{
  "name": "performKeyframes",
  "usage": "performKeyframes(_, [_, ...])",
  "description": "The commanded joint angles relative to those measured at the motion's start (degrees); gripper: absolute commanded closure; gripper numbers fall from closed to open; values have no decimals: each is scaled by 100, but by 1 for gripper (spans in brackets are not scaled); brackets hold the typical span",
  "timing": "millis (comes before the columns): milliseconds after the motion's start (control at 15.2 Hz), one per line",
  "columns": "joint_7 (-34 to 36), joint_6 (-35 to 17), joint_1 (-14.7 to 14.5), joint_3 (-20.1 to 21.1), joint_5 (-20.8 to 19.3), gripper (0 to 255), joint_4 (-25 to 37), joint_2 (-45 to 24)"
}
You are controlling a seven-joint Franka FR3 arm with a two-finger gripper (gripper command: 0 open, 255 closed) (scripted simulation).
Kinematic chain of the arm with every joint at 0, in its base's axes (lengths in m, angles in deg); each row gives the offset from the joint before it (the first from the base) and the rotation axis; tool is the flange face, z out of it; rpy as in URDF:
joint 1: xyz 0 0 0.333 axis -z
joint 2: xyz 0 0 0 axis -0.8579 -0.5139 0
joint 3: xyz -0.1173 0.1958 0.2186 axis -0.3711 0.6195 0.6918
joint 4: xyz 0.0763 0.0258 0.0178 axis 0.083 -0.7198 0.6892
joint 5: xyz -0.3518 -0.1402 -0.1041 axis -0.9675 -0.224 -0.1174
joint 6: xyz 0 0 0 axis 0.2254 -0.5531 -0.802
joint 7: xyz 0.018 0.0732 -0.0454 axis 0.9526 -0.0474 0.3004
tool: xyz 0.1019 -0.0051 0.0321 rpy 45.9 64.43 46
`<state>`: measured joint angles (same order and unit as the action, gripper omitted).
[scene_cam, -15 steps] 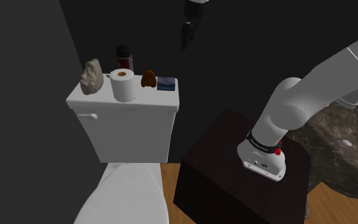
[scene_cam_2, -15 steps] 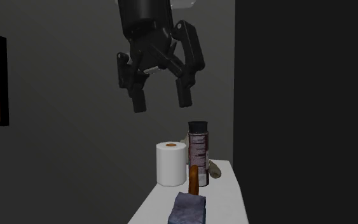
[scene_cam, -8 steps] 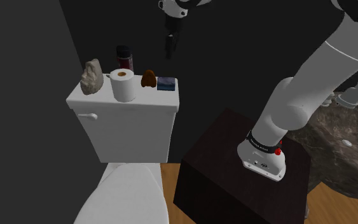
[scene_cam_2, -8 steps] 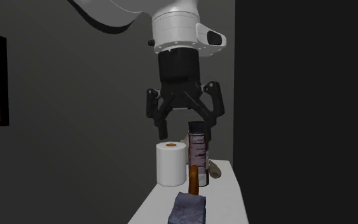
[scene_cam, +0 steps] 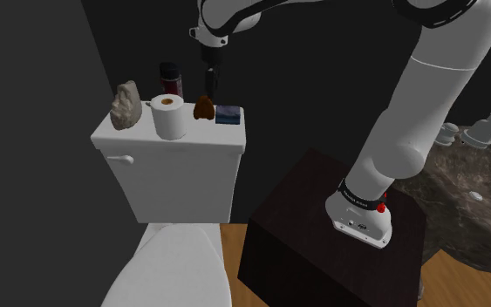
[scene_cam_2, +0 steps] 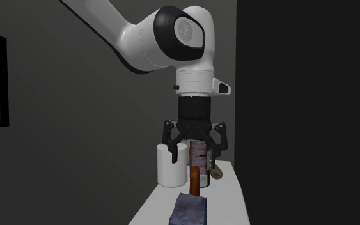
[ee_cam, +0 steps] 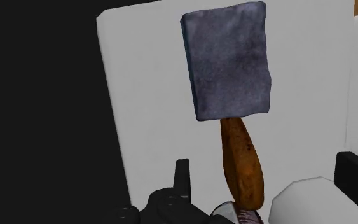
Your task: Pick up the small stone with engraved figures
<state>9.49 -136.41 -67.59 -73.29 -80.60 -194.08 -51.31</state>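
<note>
Stone (scene_cam_2: 194, 180): thin brown slab on edge, just below your gripper (scene_cam_2: 194, 155); jaws wide, empty, set across its thin faces.

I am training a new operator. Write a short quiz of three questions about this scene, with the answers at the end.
1. Which thing on the toilet tank stands right under the claw?
A) the paper roll
B) the brown flat stone
C) the blue-grey block

2. True or false: the claw is shut on the stone.

3. Fill in: in the shoulder view, the beige lump stands at the tank's ____ end.

Key
1. B. The claw hangs just above the brown flat stone.
2. False. Its fingers stand apart and nothing is held.
3. Left.
</note>
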Motion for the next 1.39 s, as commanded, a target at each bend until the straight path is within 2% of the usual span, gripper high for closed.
performKeyframes(0, [-107, -79, -12, 23, 40, 0, 99, -219])
performKeyframes(528, [-124, -547, -11, 26, 51, 0, -175, -414])
performKeyframes(594, [-129, -544, -8, 24, 51, 255, -160, -426])
performKeyframes(1188, [-124, -547, -11, 26, 51, 255, -174, -414])
performKeyframes(1320, [-119, -406, -11, 26, 47, 255, -99, -349])
